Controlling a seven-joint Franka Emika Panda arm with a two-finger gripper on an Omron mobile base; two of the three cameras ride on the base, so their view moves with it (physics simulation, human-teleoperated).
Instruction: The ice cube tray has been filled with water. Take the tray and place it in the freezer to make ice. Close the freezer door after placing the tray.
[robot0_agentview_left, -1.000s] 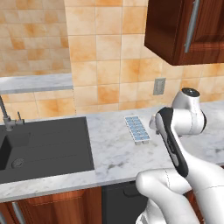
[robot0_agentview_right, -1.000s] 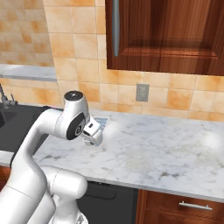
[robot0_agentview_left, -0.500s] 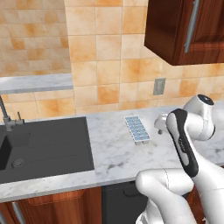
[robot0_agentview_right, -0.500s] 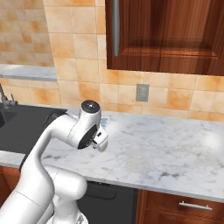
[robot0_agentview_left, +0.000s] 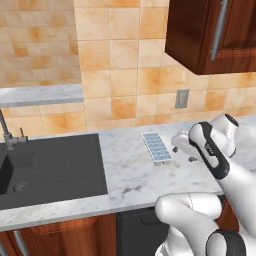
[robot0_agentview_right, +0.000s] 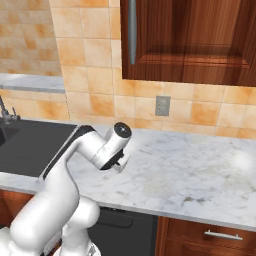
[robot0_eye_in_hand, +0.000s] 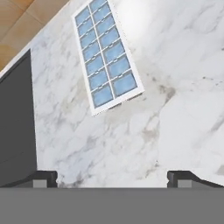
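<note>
Well, my gripper (robot0_eye_in_hand: 112, 177) hangs with its 2 fingers apart; the ice cube tray (robot0_eye_in_hand: 107, 54) at 12 o'clock could spill water (robot0_eye_in_hand: 114, 50) if nudged.

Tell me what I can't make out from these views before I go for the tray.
- Ice cube tray in the right base view: the arm stands in front of it.
- My gripper in the left base view: the arm's wrist partly covers it.
- Sink: the left frame edge cuts off its basin.
- Tray's far end in the hand view: cropped by the top edge.
</note>
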